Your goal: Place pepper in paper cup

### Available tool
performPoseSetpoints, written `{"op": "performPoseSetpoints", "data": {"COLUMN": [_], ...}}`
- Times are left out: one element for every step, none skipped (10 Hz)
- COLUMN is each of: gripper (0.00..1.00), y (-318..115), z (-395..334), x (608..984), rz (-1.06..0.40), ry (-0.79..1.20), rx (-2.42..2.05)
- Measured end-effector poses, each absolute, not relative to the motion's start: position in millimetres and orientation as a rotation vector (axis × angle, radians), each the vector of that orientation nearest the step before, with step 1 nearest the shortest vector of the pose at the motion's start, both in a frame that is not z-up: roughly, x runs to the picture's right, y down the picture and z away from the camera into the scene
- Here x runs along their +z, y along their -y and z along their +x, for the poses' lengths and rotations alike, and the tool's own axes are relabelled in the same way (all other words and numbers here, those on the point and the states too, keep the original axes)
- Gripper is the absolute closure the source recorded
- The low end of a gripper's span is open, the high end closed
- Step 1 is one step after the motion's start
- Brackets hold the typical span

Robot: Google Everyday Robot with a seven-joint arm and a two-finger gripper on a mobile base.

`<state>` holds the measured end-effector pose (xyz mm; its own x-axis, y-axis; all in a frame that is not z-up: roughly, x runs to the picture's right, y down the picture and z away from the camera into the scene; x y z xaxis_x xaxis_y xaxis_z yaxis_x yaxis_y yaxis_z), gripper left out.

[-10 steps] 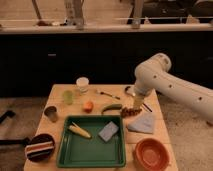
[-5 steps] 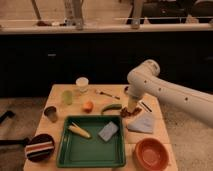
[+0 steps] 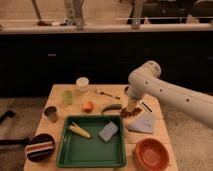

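Observation:
The dark green curved pepper point(image 3: 111, 107) lies on the wooden table point(image 3: 59, 95) just behind the green tray. The white paper cup point(image 3: 82, 84) stands upright near the table's back edge, left of centre. My gripper point(image 3: 131, 109) hangs from the white arm at the pepper's right end, well above the table top.
A translucent green cup point(image 3: 68, 97) and a grey metal cup point(image 3: 50, 113) stand at the left. A small orange fruit point(image 3: 88, 106) lies by the pepper. The green tray point(image 3: 67, 152) holds a corn cob point(image 3: 79, 131) and a blue sponge point(image 3: 108, 131). An orange bowl point(image 3: 151, 153), a cloth point(image 3: 142, 123) and a striped bowl point(image 3: 39, 148) are nearby.
The arm has lowered a little, bringing my gripper slightly nearer the table top. The objects have not moved.

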<state>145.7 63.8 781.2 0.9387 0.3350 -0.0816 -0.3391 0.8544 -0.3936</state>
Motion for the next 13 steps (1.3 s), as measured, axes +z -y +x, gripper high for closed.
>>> {"op": "performPoseSetpoints", "data": {"gripper": [0.2, 0.2, 0.2, 0.2, 0.2, 0.2, 0.2, 0.2, 0.2, 0.2, 0.2, 0.2, 0.2], "y": [-64, -64, -62, -61, -60, -59, -58, -57, -57, -57, -57, -56, -54], "z": [138, 126, 114, 106, 102, 94, 92, 91, 86, 78, 75, 71, 67], "x": [788, 793, 797, 800, 803, 808, 813, 819, 828, 840, 844, 851, 857], "rz": [-0.396, -0.384, -0.366, -0.357, -0.351, -0.345, -0.343, -0.343, -0.347, -0.357, -0.362, -0.369, -0.374], "ry": [0.0, 0.012, 0.029, 0.041, 0.052, 0.075, 0.092, 0.104, 0.119, 0.136, 0.142, 0.152, 0.164], "rx": [0.382, 0.389, 0.395, 0.396, 0.395, 0.392, 0.393, 0.395, 0.394, 0.388, 0.386, 0.383, 0.381]}}
